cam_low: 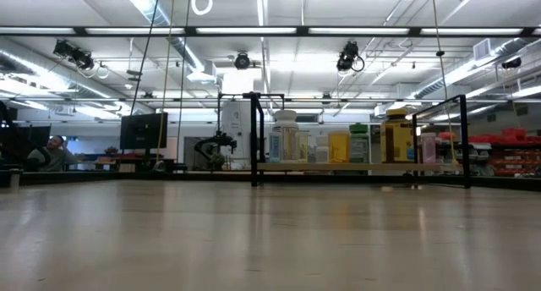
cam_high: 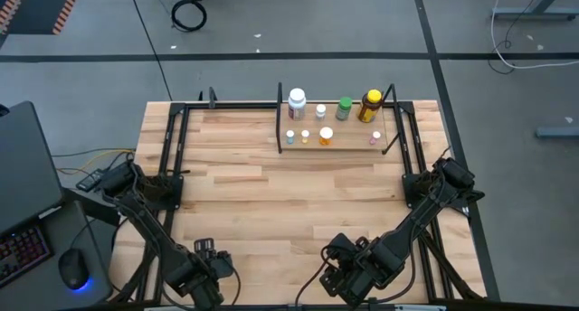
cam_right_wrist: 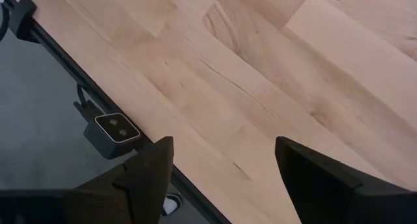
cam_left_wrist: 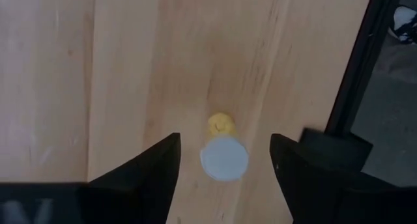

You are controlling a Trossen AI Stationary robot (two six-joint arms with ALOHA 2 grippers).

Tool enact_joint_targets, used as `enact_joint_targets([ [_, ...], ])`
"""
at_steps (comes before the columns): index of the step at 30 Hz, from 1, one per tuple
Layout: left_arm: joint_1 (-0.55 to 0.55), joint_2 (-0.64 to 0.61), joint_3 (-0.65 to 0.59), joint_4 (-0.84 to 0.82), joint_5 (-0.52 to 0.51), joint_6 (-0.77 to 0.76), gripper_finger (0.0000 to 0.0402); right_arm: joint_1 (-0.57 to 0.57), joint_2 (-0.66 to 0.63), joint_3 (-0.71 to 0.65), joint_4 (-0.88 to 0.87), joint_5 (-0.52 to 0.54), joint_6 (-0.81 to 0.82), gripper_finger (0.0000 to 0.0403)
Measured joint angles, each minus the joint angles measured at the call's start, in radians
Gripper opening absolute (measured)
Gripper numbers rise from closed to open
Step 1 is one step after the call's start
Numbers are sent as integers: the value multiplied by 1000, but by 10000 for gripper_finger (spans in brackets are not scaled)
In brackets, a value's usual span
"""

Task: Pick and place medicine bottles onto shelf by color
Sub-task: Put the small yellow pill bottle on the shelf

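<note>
Seen from above, a small bottle with a white cap [cam_left_wrist: 224,157] and a yellow body [cam_left_wrist: 221,124] stands upright on the wooden table near its front left corner. My left gripper [cam_left_wrist: 225,143] points down over it, open, one finger on each side of the cap with a gap to both. In the high view my left gripper [cam_high: 206,259] hides this bottle. The shelf [cam_high: 336,146] stands at the far edge and holds a large white bottle [cam_high: 297,104], a green one [cam_high: 344,108], a dark yellow-capped one [cam_high: 370,106] and several tiny ones. My right gripper [cam_right_wrist: 225,147] hangs open over bare wood near the front edge.
Black metal rails [cam_high: 172,157] run along the table's left and right sides. A small black camera block [cam_right_wrist: 112,129] sits at the front edge by my right gripper. Bare wood [cam_high: 289,202] spans from the grippers to the shelf. A keyboard and mouse [cam_high: 74,270] lie off the table at left.
</note>
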Motion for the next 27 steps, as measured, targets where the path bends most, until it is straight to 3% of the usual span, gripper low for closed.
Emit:
enact_joint_targets([
  [14, -1, 53, -1, -6, -7, 46, 268, 6, 0, 0, 4, -11, -6, 277],
  [27, -1, 55, -1, -15, -6, 52, 255, 11, 0, 0, 4, -9, 3, 277],
])
